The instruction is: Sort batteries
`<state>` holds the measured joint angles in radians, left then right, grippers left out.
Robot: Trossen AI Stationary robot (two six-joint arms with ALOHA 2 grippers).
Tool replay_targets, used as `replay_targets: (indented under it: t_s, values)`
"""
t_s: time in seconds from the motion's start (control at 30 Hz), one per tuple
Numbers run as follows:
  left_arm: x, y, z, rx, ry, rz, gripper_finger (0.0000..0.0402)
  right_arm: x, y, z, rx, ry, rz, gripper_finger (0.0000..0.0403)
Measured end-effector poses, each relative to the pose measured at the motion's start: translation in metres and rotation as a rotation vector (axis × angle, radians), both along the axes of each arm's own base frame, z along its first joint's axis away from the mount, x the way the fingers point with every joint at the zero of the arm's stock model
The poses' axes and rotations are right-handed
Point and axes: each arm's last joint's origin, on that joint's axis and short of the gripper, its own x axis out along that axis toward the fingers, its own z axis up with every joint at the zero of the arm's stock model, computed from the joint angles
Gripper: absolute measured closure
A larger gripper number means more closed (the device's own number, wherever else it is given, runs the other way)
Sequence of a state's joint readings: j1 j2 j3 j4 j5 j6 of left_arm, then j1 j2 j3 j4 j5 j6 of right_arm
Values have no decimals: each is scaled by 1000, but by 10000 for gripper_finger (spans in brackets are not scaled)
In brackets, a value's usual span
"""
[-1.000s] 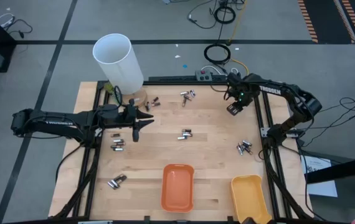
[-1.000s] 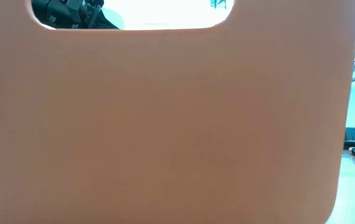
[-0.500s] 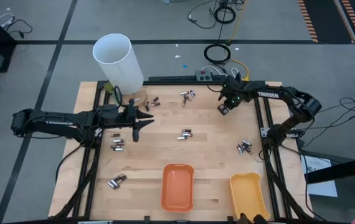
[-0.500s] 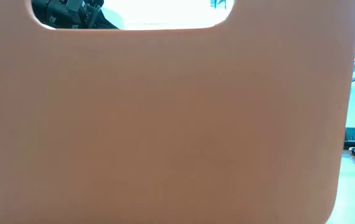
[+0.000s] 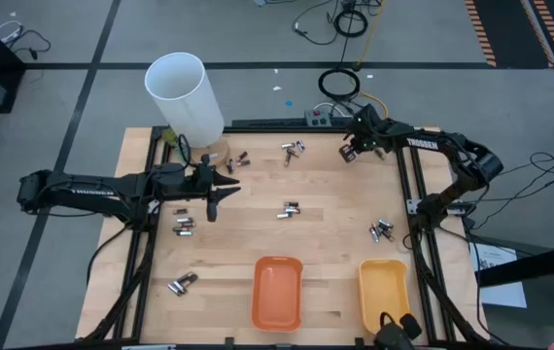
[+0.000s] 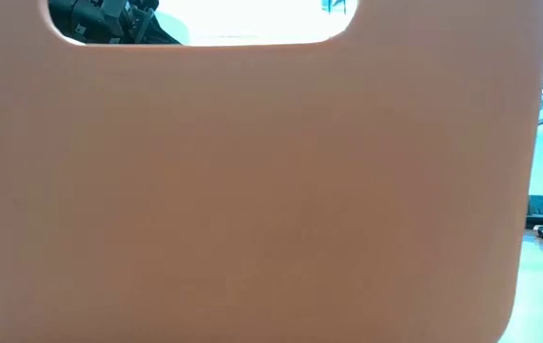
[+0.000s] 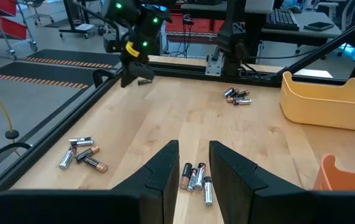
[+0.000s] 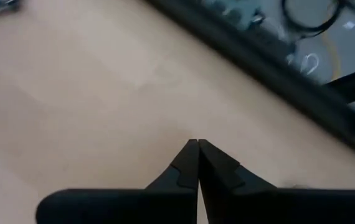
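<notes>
Batteries lie on the wooden table in small clusters: far middle [image 5: 293, 148], beside the tube [image 5: 238, 158], centre [image 5: 289, 208], left [image 5: 184, 226], near left [image 5: 182, 284] and right [image 5: 382, 230]. My left gripper [image 5: 221, 191] hovers open left of centre, pointing at the centre cluster [image 7: 195, 177], which shows beyond the gap between its fingers. My right gripper [image 5: 347, 153] is shut with nothing in it, over bare wood [image 8: 134, 93] at the far right. It also shows in the left wrist view [image 7: 134, 71].
A tall white tube [image 5: 185, 97] stands at the far left corner. An orange tray [image 5: 277, 292] and a yellow tray [image 5: 386, 297] sit at the near edge. The orange tray's wall [image 6: 271, 191] fills the low view. A black frame [image 5: 408, 194] borders the table.
My right gripper has moved toward the table's left and far edge and swung its fingers around from pointing toward the near edge to pointing left. Its fingers have come together with nothing between them. The batteries have stayed where they were.
</notes>
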<state>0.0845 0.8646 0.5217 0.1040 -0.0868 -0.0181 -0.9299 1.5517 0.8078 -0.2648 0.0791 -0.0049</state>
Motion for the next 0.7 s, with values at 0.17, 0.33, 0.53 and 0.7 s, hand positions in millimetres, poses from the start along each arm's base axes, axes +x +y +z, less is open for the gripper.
replay_targets:
  t_s: [0.17,0.33,0.53,0.7]
  values:
    - [0,0,0,0,0,0,304,-10,-14,4,-74,-4,-12,403]
    - [0,0,0,1,0,0,304,-15,-8,9,6,48,-2,403]
    - [0,0,0,26,4,-5,304,-19,16,31,38,90,-28,403]
    - [0,0,0,26,4,-3,304,-30,31,31,167,160,-72,403]
